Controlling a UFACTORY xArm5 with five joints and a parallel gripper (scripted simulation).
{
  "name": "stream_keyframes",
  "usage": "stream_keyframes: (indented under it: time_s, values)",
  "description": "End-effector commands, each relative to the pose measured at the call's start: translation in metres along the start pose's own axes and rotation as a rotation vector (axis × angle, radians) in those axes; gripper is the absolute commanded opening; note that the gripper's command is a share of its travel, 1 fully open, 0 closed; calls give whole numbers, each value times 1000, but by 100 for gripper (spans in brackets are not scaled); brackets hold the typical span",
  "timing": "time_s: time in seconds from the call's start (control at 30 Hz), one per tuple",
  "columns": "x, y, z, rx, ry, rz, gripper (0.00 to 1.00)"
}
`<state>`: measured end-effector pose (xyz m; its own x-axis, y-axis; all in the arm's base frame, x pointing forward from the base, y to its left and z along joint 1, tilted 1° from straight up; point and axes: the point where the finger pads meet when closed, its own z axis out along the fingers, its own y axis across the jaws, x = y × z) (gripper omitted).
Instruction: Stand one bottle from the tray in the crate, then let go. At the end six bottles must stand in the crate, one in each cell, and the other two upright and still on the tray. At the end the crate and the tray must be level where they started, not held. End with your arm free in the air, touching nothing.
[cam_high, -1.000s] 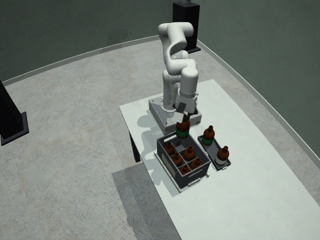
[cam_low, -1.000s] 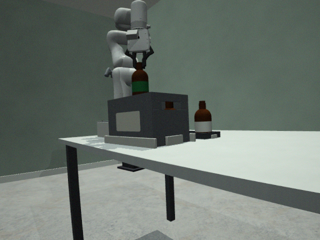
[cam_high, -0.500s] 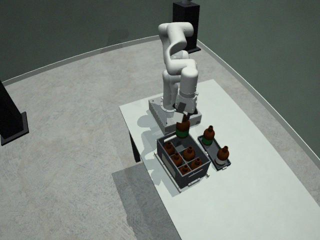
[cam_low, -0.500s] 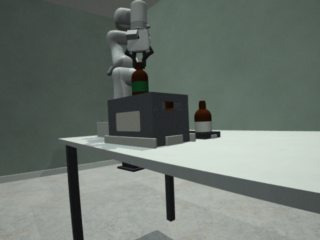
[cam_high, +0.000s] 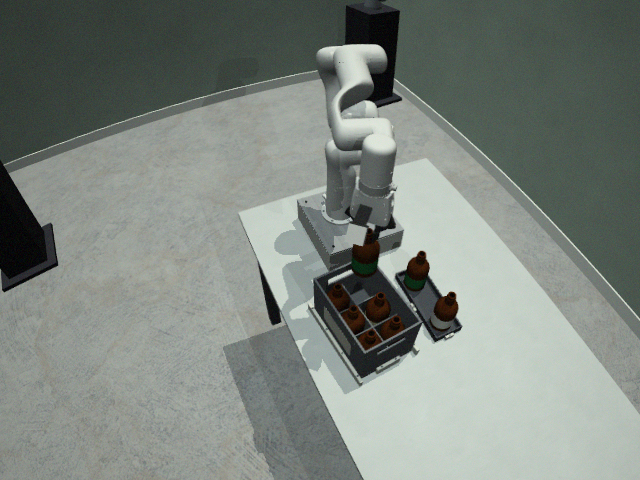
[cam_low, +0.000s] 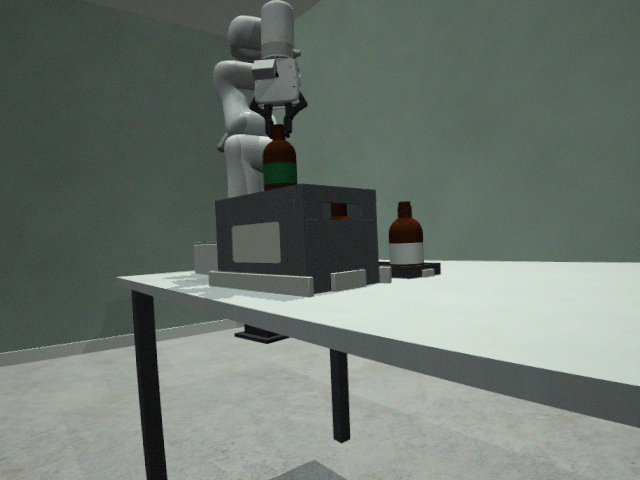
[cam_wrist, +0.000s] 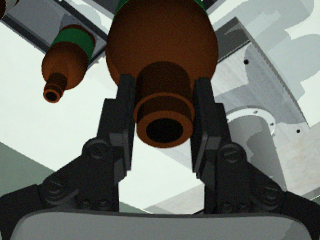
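Note:
My gripper (cam_high: 370, 233) is shut on the neck of a brown bottle with a green label (cam_high: 366, 256), and it shows the same way in the exterior view (cam_low: 279, 125) and the wrist view (cam_wrist: 163, 110). The bottle (cam_low: 279, 162) hangs upright above the far end of the dark grey crate (cam_high: 366, 317), over its one empty cell (cam_high: 356, 284). Several brown bottles (cam_high: 377, 306) stand in the other cells. On the dark tray (cam_high: 428, 305) to the right of the crate stand a green-labelled bottle (cam_high: 417, 270) and a white-labelled bottle (cam_high: 445, 311).
The arm's grey base block (cam_high: 341, 229) sits just behind the crate. Pale stop strips (cam_low: 261, 282) border the crate's foot. The white table (cam_high: 465, 351) has its left edge close to the crate.

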<state>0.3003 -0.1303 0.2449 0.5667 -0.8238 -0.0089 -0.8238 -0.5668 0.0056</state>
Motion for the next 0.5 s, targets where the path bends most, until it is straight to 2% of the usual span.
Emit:
stream_keyframes:
  time_s: [0.0,0.47]
  values:
    - [1,0,-1,2,3,0,0]
    - [1,0,6,2,3,0,0]
